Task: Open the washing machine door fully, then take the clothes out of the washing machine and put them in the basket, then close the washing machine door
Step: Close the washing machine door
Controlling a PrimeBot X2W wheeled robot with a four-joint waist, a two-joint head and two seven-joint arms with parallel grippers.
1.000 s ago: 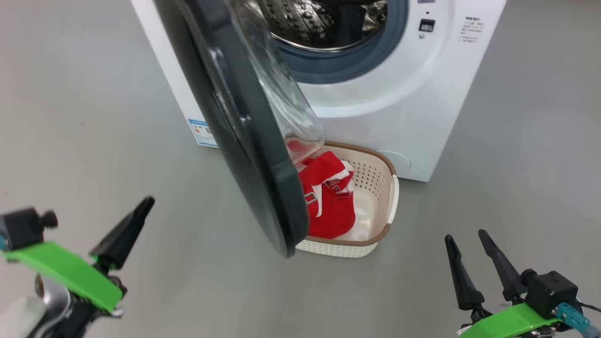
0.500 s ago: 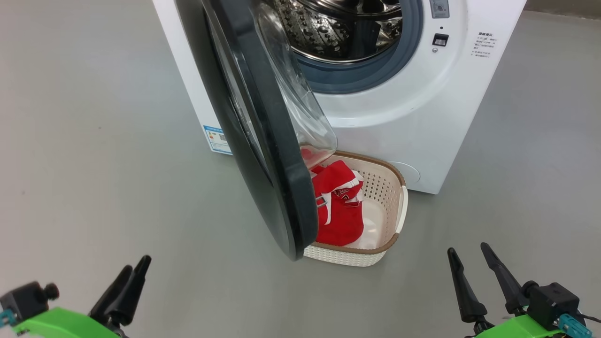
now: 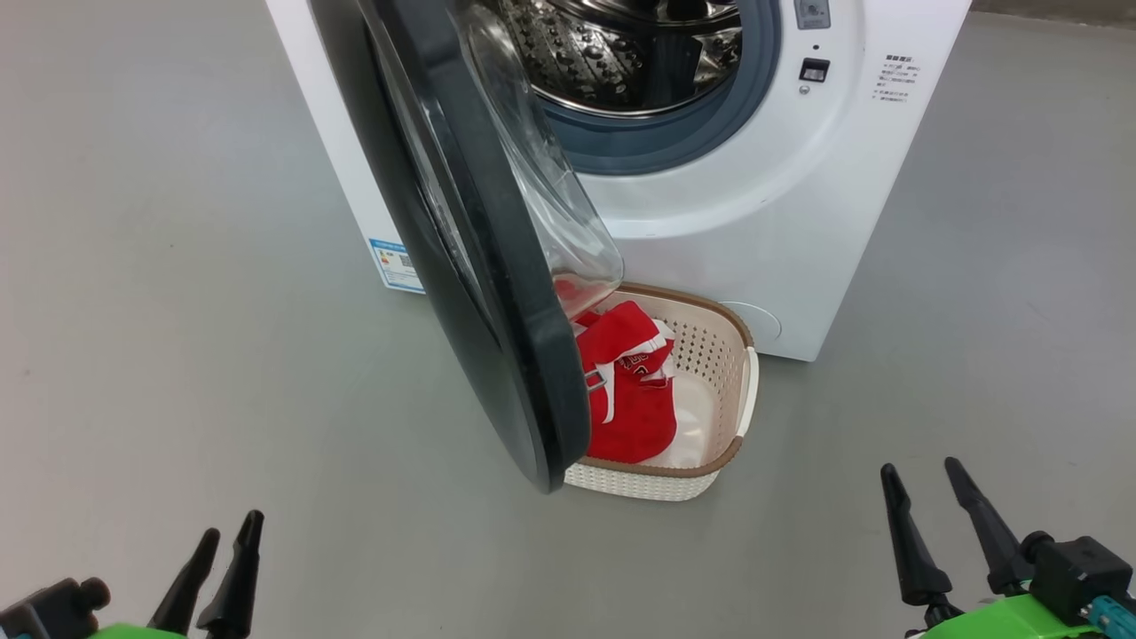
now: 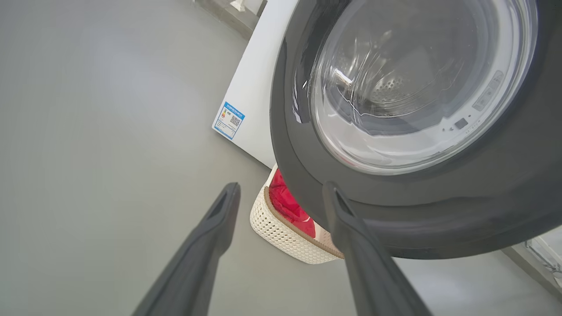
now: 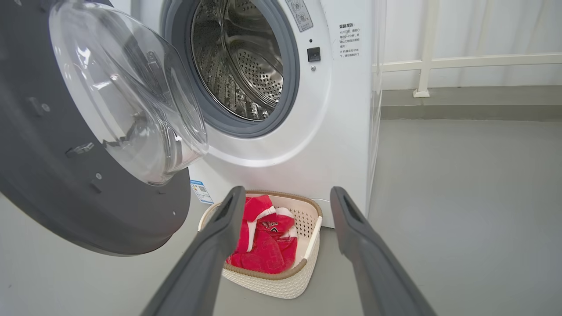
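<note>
Before the washing machine (image 3: 754,231), with the clothes (image 3: 635,408) in the basket (image 3: 639,484) at its foot and my left pincer (image 3: 231,525) and right pincer (image 3: 921,468) both spread and empty, I'd push the open door (image 3: 497,293) shut gently by its free edge.

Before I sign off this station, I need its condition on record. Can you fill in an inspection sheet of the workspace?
Surface: grey floor, smooth, no spills seen.
Job's things: washing machine door open, hanging over the basket's left side; washing machine drum shows bare steel where visible; red clothes lie in the basket, which sits on the floor against the machine's front.
Clutter: nothing seen.
Grippers: left gripper open, holding nothing; right gripper open, holding nothing.
Cables: teal connector at the right wrist.
Surroundings: white railing behind the machine.
</note>
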